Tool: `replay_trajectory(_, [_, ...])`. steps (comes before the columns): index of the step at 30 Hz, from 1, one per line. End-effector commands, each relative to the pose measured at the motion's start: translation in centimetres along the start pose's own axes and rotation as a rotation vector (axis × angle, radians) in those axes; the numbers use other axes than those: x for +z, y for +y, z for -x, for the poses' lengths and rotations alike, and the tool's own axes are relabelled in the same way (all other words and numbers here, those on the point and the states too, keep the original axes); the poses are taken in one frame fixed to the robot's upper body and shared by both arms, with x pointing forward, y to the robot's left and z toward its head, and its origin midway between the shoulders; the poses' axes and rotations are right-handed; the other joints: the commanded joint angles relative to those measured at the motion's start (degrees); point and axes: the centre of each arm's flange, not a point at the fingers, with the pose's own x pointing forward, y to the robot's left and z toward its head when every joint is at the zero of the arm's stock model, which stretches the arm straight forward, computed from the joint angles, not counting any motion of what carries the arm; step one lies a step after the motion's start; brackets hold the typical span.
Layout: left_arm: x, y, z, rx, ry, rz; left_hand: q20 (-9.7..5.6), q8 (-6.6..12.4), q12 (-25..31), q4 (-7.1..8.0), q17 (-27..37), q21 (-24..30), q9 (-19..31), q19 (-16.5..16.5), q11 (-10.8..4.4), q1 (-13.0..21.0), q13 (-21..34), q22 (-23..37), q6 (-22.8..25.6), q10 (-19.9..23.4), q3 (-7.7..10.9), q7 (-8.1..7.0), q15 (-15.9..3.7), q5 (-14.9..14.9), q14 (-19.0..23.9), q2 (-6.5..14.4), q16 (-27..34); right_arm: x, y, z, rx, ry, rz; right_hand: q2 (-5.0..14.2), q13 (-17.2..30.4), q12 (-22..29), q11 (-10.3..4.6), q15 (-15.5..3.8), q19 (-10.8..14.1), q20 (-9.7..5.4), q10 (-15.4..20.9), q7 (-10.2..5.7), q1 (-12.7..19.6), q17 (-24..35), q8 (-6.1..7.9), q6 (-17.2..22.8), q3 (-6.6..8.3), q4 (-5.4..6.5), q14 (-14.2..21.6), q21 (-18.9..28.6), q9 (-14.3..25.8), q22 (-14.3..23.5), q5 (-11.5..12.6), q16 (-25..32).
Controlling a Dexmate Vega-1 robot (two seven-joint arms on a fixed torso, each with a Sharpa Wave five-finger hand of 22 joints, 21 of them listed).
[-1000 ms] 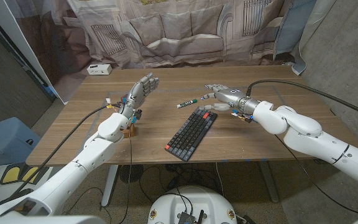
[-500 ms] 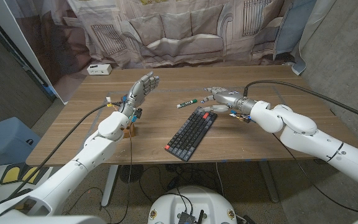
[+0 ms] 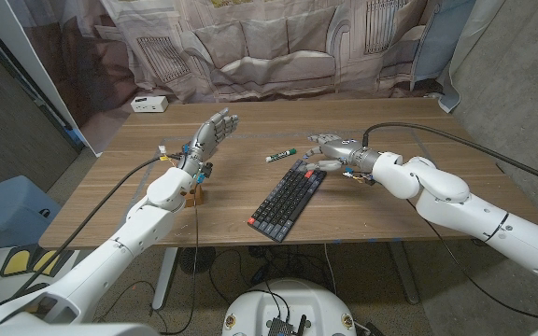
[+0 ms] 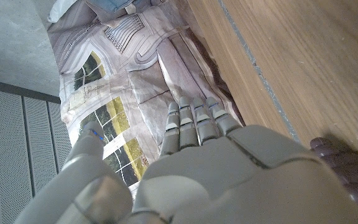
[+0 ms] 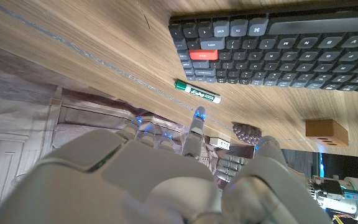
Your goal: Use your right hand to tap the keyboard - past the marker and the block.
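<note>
Fingers apart and holding nothing, our left hand (image 3: 213, 131) stands raised over the wood-grain table (image 3: 390, 201). A small tan wooden block (image 3: 192, 196) sits half hidden by that wrist. The flat dark keyboard (image 3: 286, 199), one red key at its far corner, lies diagonally mid-table, a slim green-capped marker (image 3: 280, 155) just beyond it. Our right hand (image 3: 330, 149) hovers spread beside the keyboard's far end; it does not touch.
</note>
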Motion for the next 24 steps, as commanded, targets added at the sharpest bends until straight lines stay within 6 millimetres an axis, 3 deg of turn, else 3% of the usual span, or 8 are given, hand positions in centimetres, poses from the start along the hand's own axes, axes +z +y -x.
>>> replay_trajectory(1, [-0.6, -0.1, -0.5, -0.004, 0.015, 0.006, 0.01, 0.02, -0.3, -0.16, 0.2, -0.1, 0.1, 0.3, -0.02, 0.4, 0.3, 0.2, 0.5, 0.2, 0.33, -0.10, -0.19, 0.0, 0.3, 0.4, -0.2, -0.2, 0.7, -0.3, 0.022, 0.037, 0.010, -0.20, 0.1, 0.0, -0.41, -0.32, -5.3, 0.49, -0.4, -0.06, 0.1, 0.0, 0.25, 0.2, 0.09, -0.50, -7.8, -0.1, 0.2, 0.0, 0.2, -0.4])
replay_trajectory(14, [-0.2, -0.2, -0.7, -0.001, -0.005, 0.005, 0.04, -0.04, -0.3, -0.16, 0.2, -0.1, 0.1, 0.3, 0.10, 0.4, 0.3, 0.2, 0.6, 0.3, 0.34, -0.09, -0.21, 0.0, 0.3, 0.4, -0.2, -0.2, 2.0, -0.9, 0.034, 0.044, 0.000, 0.09, 0.2, -1.8, 0.17, -0.43, -8.5, 0.12, -5.1, -0.60, -0.7, 0.2, -0.22, -0.8, -0.19, -0.11, -12.2, -1.4, 0.2, 0.1, 0.1, -1.8])
replay_trajectory(24, [-0.3, -0.2, -0.6, 0.006, -0.001, 0.008, 0.09, -0.06, -0.4, -0.16, 0.2, -0.2, 0.2, 0.3, 0.16, 0.5, 0.3, 0.3, 0.7, 0.4, 0.37, -0.14, -0.28, 0.0, 0.3, 0.5, -0.2, -0.2, 3.0, -1.0, 0.059, 0.053, -0.004, 0.40, 0.3, -1.8, 0.04, -0.42, -9.5, -0.10, -5.9, -0.89, -0.9, 0.3, 0.08, -0.1, -0.19, 0.06, -13.0, -1.6, 0.3, 0.1, 0.0, -1.8])
